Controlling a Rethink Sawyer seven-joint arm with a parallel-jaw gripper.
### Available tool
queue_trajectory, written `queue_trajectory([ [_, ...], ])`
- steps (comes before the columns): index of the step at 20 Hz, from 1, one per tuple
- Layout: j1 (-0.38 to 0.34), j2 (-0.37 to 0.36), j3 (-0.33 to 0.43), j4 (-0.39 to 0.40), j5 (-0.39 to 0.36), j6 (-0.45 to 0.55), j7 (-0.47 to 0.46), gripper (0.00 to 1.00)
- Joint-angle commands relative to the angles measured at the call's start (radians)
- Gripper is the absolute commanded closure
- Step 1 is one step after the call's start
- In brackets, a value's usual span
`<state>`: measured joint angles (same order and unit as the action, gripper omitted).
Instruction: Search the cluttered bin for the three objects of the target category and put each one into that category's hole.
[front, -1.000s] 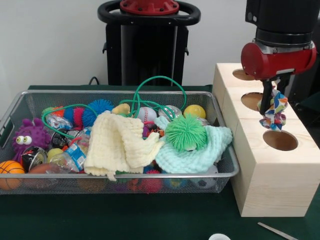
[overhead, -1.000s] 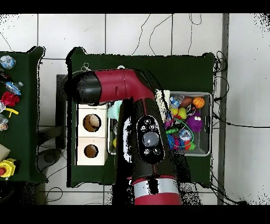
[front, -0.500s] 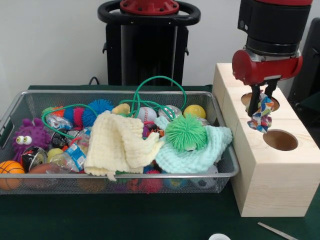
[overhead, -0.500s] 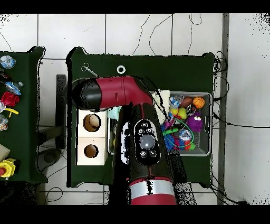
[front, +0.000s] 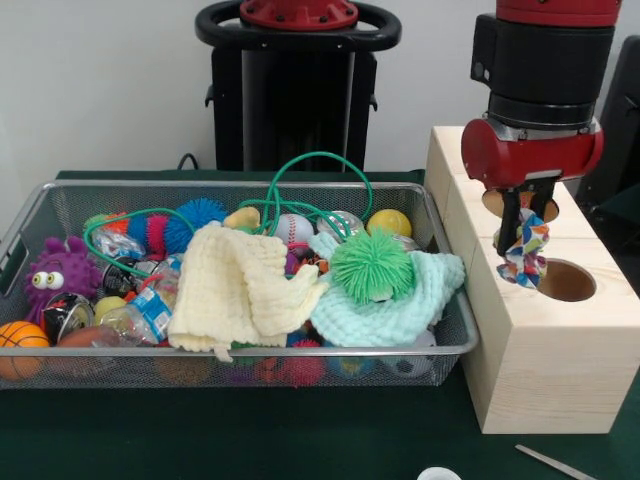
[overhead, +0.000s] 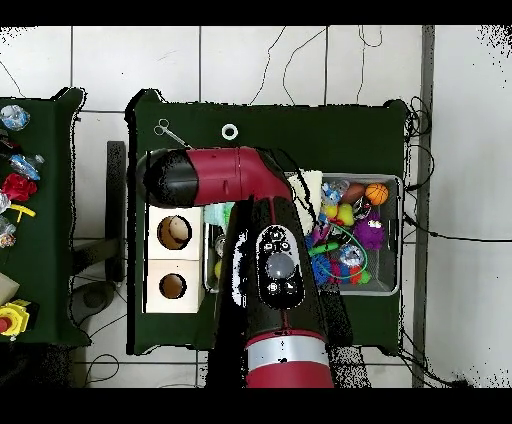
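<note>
My gripper is shut on a knotted multicoloured fabric toy. It holds the toy above the row of three pale wooden cubes on the right. The toy hangs between the mid-sized round hole in the middle cube, partly hidden behind the fingers, and the wider hole in the nearest cube. The wire mesh bin lies to the left, full of toys and cloths. In the overhead view the arm hides the gripper and one cube; the bin's rim shows to the right.
The bin holds a yellow cloth, a mint cloth, a green spiky ball, a green cord and a purple monster. A metal tool and a white ring lie on the front table edge.
The gripper has moved down a little over the cubes. The fabric toy is still in it.
</note>
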<state>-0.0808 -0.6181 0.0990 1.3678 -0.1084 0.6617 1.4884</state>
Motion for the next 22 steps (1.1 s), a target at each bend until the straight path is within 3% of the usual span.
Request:
queue_trajectory([
  [1,0.013,0.046,0.003,0.117,0.075,-0.020,0.284,1.00],
  [12,0.063,0.048,-0.028,0.189,0.118,-0.046,0.288,1.00],
  [22,0.069,0.082,-0.047,0.181,0.110,-0.131,0.255,1.00],
])
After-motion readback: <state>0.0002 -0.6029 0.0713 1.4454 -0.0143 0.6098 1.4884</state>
